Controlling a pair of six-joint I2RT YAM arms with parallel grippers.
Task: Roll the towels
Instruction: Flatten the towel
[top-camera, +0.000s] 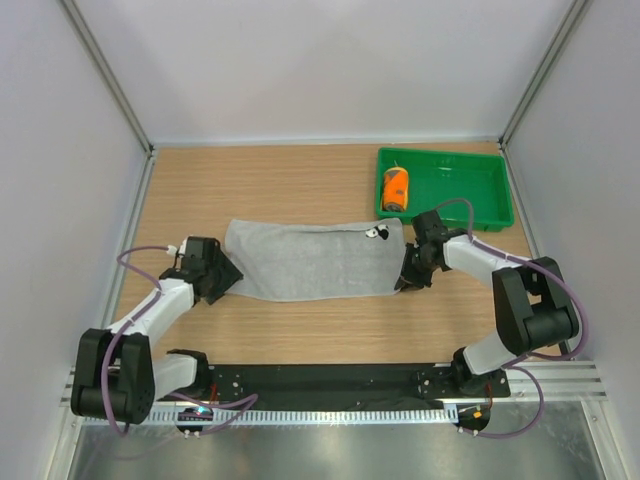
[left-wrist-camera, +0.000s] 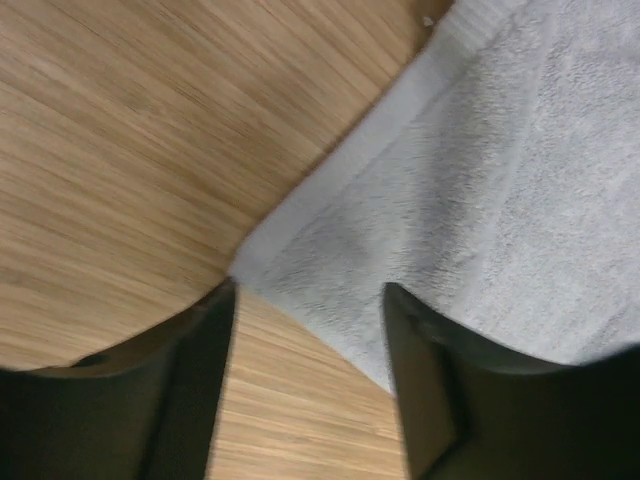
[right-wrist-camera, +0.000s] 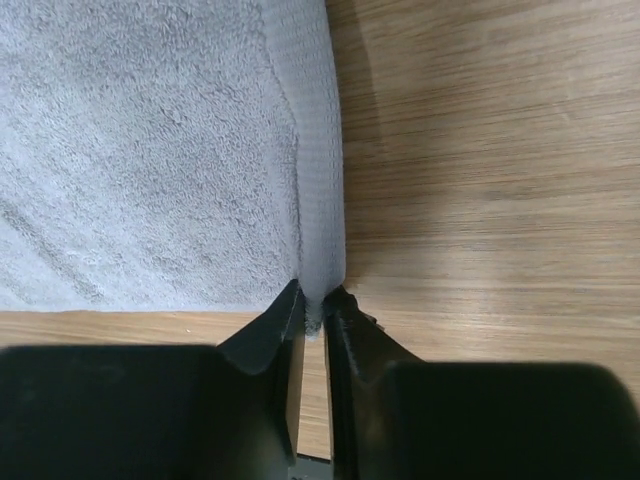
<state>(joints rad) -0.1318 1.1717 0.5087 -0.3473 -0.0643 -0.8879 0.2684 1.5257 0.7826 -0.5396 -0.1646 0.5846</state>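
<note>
Working off the overhead view with 12 o'clock pointing away from the arm bases, the grey towel (top-camera: 310, 260) lies flat mid-table, its long axis running 9 to 3 o'clock, so each arm owns one short end. The right gripper (top-camera: 406, 282) sits at the 3 o'clock end on the near corner, and my right wrist view shows its jaws pinched together on the towel's hem (right-wrist-camera: 318, 190), with the cloth spreading away from the tips toward 11 o'clock. The left gripper (top-camera: 230, 276) is at the 9 o'clock end, jaws apart. In its wrist view the near corner (left-wrist-camera: 262, 262) sits between them, one finger over cloth and the other over bare wood, nothing clamped. So the towel lies inboard of both grippers, stretched between them, and I judge neither arm is nearer. The left simply has no hold yet, and that is what the next move waits on. For room, the table (top-camera: 300, 180) is open wood toward 12 o'clock beyond the far long edge, and there is a narrower strip at 6 o'clock before the base rail. The green tray (top-camera: 460, 185) sits at about 1 o'clock, close behind the right arm's wrist, with the orange towel (top-camera: 396, 188) rolled up inside its left end, so I would watch that side on any lift or swing
</note>
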